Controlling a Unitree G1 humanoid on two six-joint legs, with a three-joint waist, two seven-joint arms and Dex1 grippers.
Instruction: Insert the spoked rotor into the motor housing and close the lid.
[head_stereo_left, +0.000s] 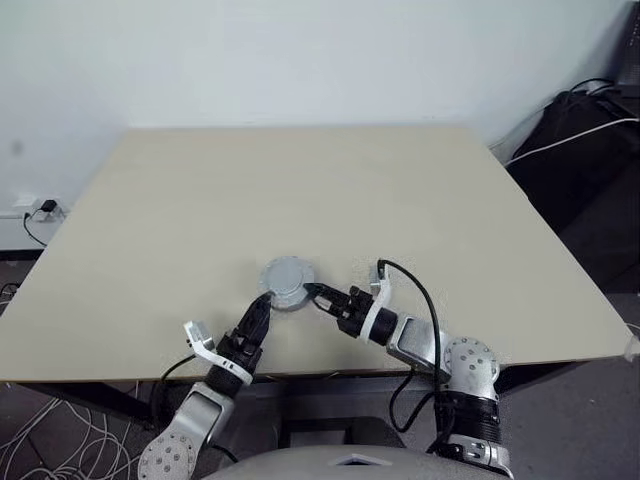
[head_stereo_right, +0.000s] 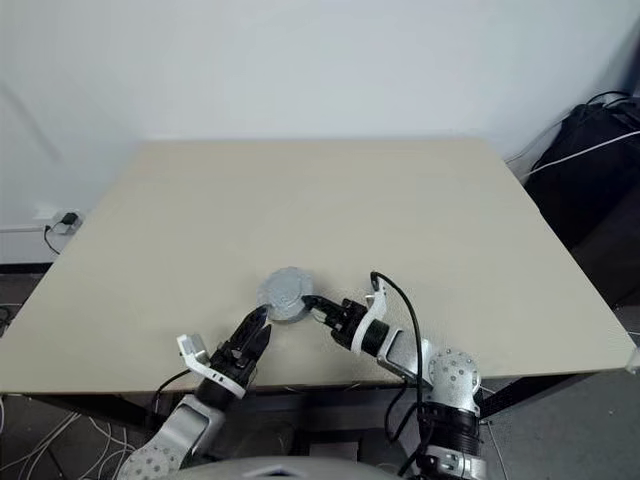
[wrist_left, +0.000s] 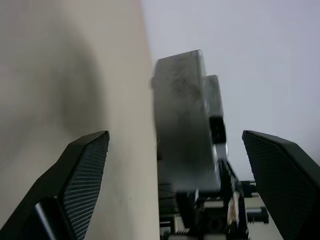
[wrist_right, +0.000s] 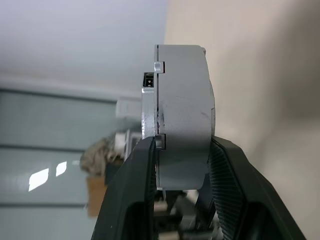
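The housing (head_stereo_left: 289, 282) with the lid (wrist_right: 150, 125) on it sits near the tabletop's (head_stereo_left: 300, 190) front edge, about midway across. The right hand (head_stereo_left: 312, 293) is at its right side, one finger on each flat face. The left hand (head_stereo_left: 260, 305) is just in front and to its left, apart from it, fingers (wrist_left: 82, 170) spread.

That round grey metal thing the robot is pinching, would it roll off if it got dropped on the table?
Possibly. The closed motor housing is a thick round puck, though with small tabs on its rim, so landing on edge it might roll; landing flat it should sit still. It looks solid metal, probably stiff and heavy for its size. The right gripper clamps its smooth flat faces, which may be slippery.
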